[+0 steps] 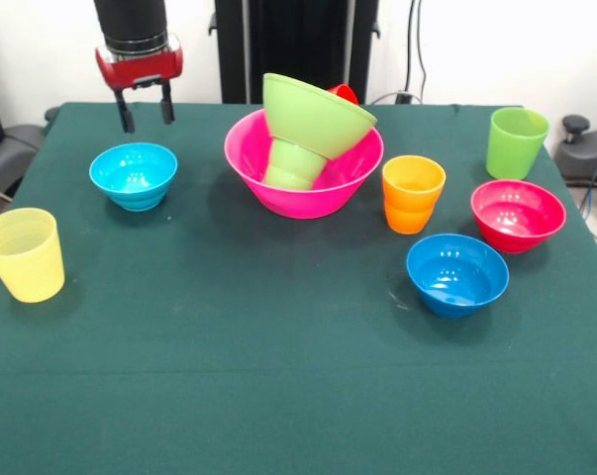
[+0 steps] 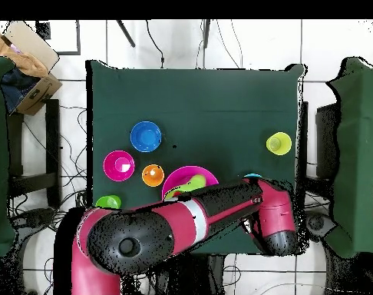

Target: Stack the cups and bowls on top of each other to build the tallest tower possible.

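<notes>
My gripper [image 1: 146,109] is open and empty, hanging just behind and above the light blue bowl [image 1: 133,175] at the left. The large pink bowl [image 1: 278,198] holds a small green cup [image 1: 296,163] upside down. A lime green bowl [image 1: 316,117] leans tilted on that cup. Only a bit of the red cup [image 1: 344,93] shows behind its rim. The orange cup [image 1: 413,193], taller lime cup [image 1: 517,142], magenta bowl [image 1: 517,214], darker blue bowl [image 1: 457,273] and pale yellow cup [image 1: 24,253] stand apart on the table.
In the overhead view the arm [image 2: 220,207] crosses over the pink bowl [image 2: 174,180] and hides the gripper. The darker blue bowl [image 2: 146,136], magenta bowl [image 2: 117,164], orange cup [image 2: 153,175] and yellow cup [image 2: 278,143] show there. The table is covered in green cloth [image 1: 229,376].
</notes>
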### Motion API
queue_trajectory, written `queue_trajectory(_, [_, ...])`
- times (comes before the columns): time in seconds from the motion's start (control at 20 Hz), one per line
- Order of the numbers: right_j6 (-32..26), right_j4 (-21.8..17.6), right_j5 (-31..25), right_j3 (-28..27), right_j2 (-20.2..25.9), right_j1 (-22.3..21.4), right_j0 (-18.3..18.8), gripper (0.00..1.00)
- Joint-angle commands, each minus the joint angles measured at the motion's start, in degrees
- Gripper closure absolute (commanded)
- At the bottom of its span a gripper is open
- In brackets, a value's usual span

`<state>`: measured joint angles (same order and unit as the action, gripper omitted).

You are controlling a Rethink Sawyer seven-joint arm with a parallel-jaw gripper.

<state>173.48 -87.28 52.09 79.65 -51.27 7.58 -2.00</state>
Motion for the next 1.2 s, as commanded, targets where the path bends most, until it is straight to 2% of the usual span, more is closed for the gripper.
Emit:
queue_trajectory(0.05, [-3.4,2.4,-6.2,-2.7,7.1,-1.2,2.6,0.00])
queue_trajectory(0.2, [-7.1,4.0,-6.4,-2.0,8.6,-1.9,4.2,0.00])
queue_trajectory(0.5, [-9.6,4.5,-6.4,-2.3,10.7,-1.1,6.2,0.00])
queue_trajectory(0.8, [-18.0,8.5,-7.9,-2.4,13.8,-0.6,9.7,0.00])
queue_trajectory(1.2, [-23.8,12.6,-9.2,-2.6,15.0,0.7,11.0,0.00])
